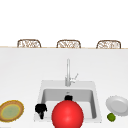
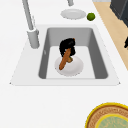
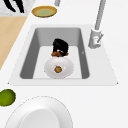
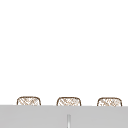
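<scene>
My right hand (image 2: pixel 67 46) is low inside the sink (image 2: pixel 25 62), curled round the upper end of a long orange-brown stick-shaped item (image 2: pixel 64 61). The item slants down above a white plate (image 2: pixel 76 68) on the sink floor. From the right side the same hand (image 3: pixel 60 45) sits just behind that plate (image 3: pixel 67 67), with the item seen crosswise under the hand. In the front view the right hand (image 1: pixel 68 97) peeks above a big red ball (image 1: pixel 67 115). My left hand (image 1: pixel 40 109) hangs by the sink's front left corner, fingers loose and holding nothing.
The faucet (image 1: pixel 67 72) rises behind the basin. A yellow-rimmed plate (image 1: pixel 11 110) lies on the counter to the left. A white plate (image 1: pixel 117 105) and a lime (image 1: pixel 111 116) lie to the right. Three wicker chair backs (image 1: pixel 28 43) stand beyond the counter.
</scene>
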Robot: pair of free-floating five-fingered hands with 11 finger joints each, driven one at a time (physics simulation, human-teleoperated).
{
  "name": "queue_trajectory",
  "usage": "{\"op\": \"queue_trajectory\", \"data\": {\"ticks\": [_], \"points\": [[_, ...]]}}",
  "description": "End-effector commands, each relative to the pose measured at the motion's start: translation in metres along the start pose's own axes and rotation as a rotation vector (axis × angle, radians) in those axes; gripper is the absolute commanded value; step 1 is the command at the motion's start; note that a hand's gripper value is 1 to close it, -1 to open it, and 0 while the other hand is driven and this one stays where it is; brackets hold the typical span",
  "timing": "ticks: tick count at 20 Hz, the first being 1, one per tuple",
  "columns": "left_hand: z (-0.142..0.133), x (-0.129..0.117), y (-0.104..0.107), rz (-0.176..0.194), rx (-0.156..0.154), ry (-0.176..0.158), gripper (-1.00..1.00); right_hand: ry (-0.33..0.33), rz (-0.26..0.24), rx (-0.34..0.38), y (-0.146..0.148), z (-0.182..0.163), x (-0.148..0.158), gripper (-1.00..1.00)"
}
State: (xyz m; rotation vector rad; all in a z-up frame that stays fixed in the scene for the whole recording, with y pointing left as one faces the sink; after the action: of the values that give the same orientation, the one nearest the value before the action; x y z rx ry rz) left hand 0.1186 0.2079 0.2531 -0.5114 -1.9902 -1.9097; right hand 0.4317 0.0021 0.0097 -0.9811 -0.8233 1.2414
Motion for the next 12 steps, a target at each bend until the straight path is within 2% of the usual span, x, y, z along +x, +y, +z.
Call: {"op": "queue_trajectory", "data": {"ticks": [1, 6, 12], "points": [[0.0, 0.0, 0.0, 0.0, 0.0, 0.0, 0.0, -0.027, 0.011, 0.0, 0.017, -0.008, 0.0, 1.0], [0.0, 0.0, 0.0, 0.0, 0.0, 0.0, 0.0, -0.008, 0.011, -0.001, 0.032, -0.02, 0.003, 1.0], [0.0, 0.0, 0.0, 0.0, 0.0, 0.0, 0.0, -0.028, 0.03, 0.013, 0.051, -0.062, 0.007, 1.0]]}}
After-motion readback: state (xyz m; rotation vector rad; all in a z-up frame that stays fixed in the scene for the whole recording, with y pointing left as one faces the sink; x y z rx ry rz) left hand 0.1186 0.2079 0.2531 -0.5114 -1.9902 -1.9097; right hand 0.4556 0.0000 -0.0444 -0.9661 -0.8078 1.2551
